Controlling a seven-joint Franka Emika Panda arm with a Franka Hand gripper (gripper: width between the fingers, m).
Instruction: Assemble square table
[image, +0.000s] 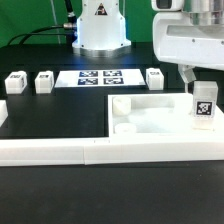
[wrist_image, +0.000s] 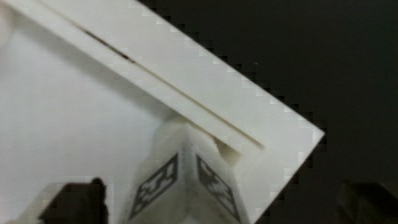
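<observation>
White border wall (image: 60, 150) fronts; tool (image: 200, 78) gapes above upright leg (image: 203, 105).

My workspace is a black table (image: 40, 190), evenly lit. A long low white wall (image: 60, 151) runs along its near edge; a flat marker board (image: 98, 77) lies toward the far edge.

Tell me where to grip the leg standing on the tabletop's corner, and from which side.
Grip the leg across its upper half, coming straight down from above. It stands upright at the corner of the tabletop, on the exterior view's right, so its top is free, while its base sits on the slab. The open gripper already hangs just over it; the wrist view shows the leg between the fingertips.
</observation>
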